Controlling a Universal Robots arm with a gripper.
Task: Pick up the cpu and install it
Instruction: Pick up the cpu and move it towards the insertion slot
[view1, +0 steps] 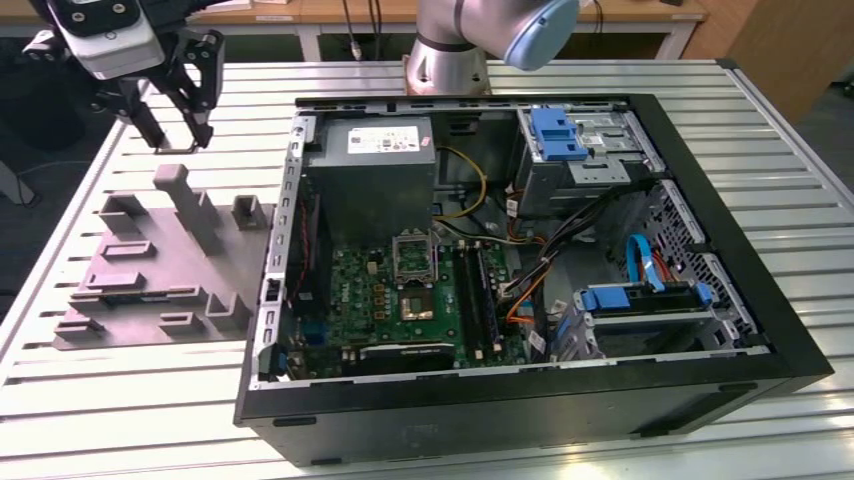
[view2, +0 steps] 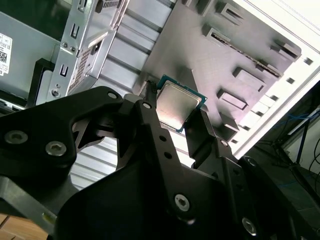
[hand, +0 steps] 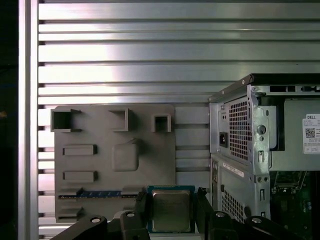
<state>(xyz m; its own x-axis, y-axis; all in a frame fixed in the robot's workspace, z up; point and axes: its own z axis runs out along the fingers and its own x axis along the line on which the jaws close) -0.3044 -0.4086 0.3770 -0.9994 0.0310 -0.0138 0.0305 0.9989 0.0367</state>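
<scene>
Gripper (view1: 178, 138) is closed on the cpu (hand: 171, 210). In both wrist views you can see the two black fingers pressed against opposite edges of the chip, the gap between them only as wide as the chip itself. Its metal top faces the cameras and the green rim shows round it. In the second wrist view the chip sits a little askew to the fingers, so judge the grip as firm but not square. In the exterior view the gripper hangs over the bench (view1: 134, 400) near the far corner on the exterior view's left. It is above the far edge of the grey fixture plate (view1: 140, 285) and clear of the plate's posts. The cpu touches nothing but the fingers, so you can count the pick-up as done. The install is not done. The open computer case (view1: 534, 400) lies along the middle of the bench, well apart from the gripper, on the exterior view's right of the plate. Inside it, on the green motherboard (view1: 380, 300), the socket (view1: 416, 303) sits below the power supply (view1: 380, 170) and beside the long memory sticks (view1: 474, 290). A silver frame (view1: 414, 250) stands just above the socket and looks swung open, though you cannot make out the socket's own surface well enough to be sure it is bare. What is left is all of the placing: carrying the chip to the socket, lining it up and seating it.
</scene>
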